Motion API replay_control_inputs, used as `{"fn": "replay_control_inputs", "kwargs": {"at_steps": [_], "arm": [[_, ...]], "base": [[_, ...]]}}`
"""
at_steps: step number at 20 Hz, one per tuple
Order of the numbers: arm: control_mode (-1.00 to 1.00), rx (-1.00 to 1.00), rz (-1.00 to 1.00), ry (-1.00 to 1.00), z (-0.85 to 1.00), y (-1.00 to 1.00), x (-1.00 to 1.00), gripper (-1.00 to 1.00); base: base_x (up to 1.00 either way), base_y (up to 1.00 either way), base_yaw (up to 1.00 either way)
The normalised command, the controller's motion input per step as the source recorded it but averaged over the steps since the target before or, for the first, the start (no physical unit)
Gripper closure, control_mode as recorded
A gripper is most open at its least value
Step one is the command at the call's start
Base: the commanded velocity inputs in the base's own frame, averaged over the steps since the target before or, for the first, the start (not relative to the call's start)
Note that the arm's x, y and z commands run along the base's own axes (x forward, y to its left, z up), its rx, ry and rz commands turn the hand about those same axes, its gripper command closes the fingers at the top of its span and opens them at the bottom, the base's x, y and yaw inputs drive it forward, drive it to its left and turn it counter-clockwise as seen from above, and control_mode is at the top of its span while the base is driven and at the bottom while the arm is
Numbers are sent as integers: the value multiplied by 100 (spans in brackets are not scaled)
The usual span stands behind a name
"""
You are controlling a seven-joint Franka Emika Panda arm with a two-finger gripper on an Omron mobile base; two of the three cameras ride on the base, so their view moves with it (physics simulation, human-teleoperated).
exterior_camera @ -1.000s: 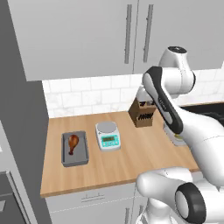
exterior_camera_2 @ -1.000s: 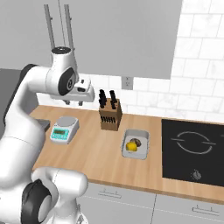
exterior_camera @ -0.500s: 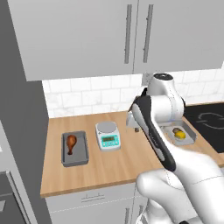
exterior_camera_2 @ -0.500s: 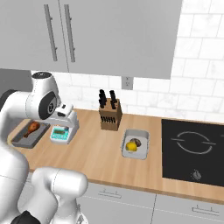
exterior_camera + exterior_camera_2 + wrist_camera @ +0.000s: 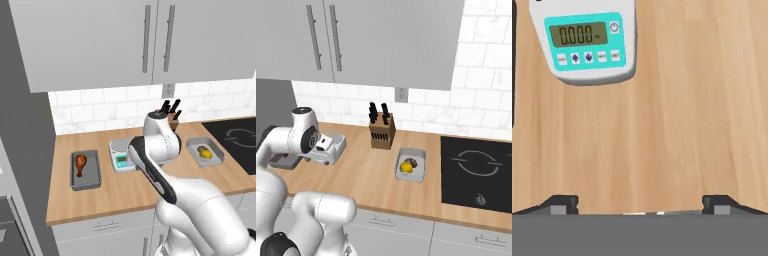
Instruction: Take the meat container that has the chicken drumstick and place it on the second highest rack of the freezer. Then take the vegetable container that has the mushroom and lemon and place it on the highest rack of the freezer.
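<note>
The chicken drumstick (image 5: 80,163) lies in a grey meat container (image 5: 85,170) at the left of the wooden counter. The vegetable container (image 5: 205,151) sits to the right with the lemon (image 5: 205,154) and the mushroom (image 5: 201,148) in it; it also shows as the vegetable container (image 5: 411,164) with lemon (image 5: 406,168) and mushroom (image 5: 414,162). My gripper (image 5: 639,205) stands open above bare counter, just in front of a white kitchen scale (image 5: 587,40). Nothing is between its fingertips (image 5: 562,204). A dark edge of the meat container (image 5: 513,65) shows at the far left.
The scale (image 5: 122,154) stands between the two containers. A knife block (image 5: 381,133) is at the back wall, a black cooktop (image 5: 478,172) at the right. Grey wall cabinets (image 5: 150,40) hang above the counter. A tall grey panel (image 5: 22,125) rises at the left.
The arm has swung left from near the knife block and dropped low over the counter by the scale. Both containers stay where they were.
</note>
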Motion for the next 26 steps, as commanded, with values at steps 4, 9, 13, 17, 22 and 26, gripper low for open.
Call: {"fn": "replay_control_inputs", "kwargs": {"at_steps": [4,9,13,17,22,26], "arm": [[-100,1,0,13,-52,81,58,-100],[-100,3,0,4,-13,56,64,-100],[-100,0,0,1,-2,54,48,-100],[-100,0,0,4,-10,59,16,-100],[-100,0,0,0,-12,20,0,-100],[-100,0,0,0,-13,19,0,-100]], "base": [[0,0,0],[0,0,0],[0,0,0],[0,0,0],[0,0,0],[0,0,0]]}}
